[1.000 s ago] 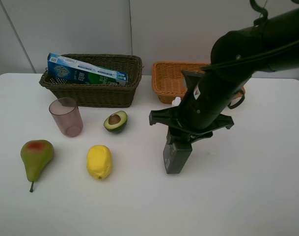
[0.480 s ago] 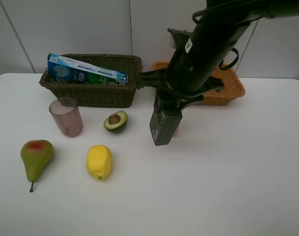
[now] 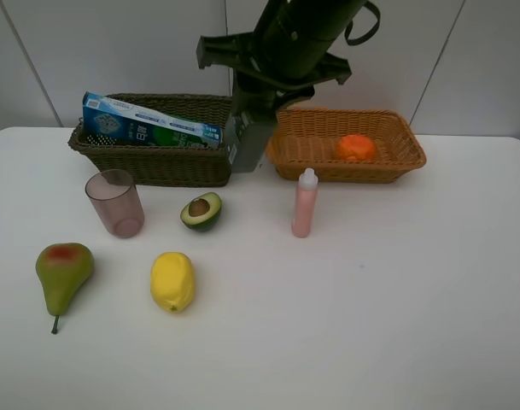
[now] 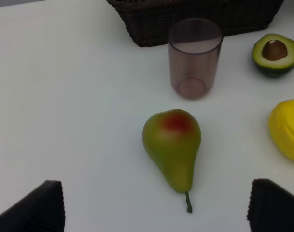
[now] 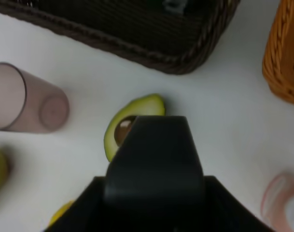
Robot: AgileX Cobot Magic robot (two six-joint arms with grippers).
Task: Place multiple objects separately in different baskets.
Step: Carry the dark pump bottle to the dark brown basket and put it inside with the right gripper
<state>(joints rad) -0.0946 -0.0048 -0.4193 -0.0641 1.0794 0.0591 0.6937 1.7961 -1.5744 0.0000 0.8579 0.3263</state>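
Dark box [image 3: 246,141] hung pinched in the right gripper [image 3: 258,96], mid-carry I'd say, the brown basket [image 3: 157,166] just ahead; next it needed bringing over the rim and releasing.

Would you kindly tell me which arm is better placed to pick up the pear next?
Left. The left gripper hangs open over the pear, which lies near the middle of its wrist view. The right gripper is shut on the dark box, up by the dark basket.
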